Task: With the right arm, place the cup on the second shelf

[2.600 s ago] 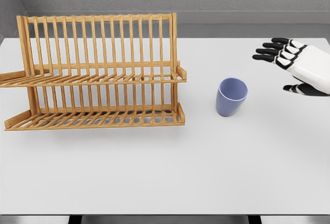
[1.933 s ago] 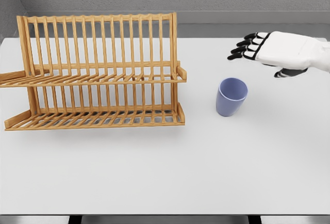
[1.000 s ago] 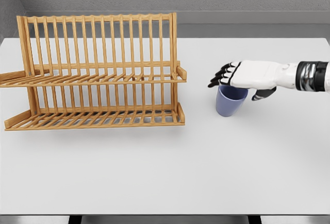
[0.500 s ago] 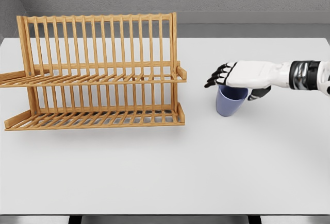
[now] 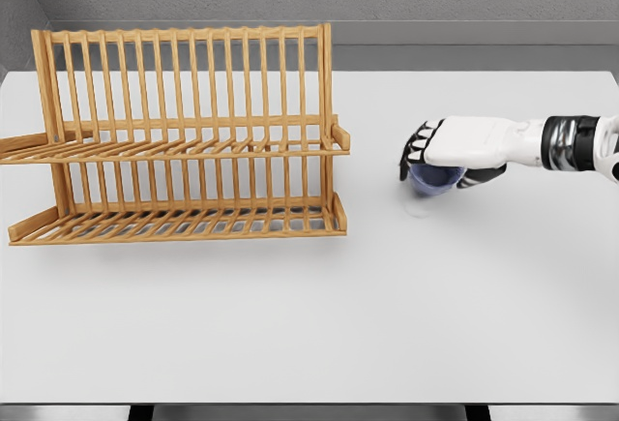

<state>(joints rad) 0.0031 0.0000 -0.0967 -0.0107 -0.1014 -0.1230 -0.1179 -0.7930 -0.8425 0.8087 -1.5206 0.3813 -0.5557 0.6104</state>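
Head view, right hand (image 5: 455, 150): reaching in from 3 o'clock, fingers curling down over the cup (image 5: 432, 179), wrapping it from above so it can be carried.
Head view, cup: sitting at about 3 o'clock of the table (image 5: 309, 324), mostly hidden under the palm (only its blue lower part is showing); whether it is resting on the surface or lifting, I cannot tell.
Head view, rack (image 5: 184, 135): standing well apart at 9 o'clock, its upper shelf (image 5: 193, 147) facing the robot, waiting for the cup.
Left arm: not showing.
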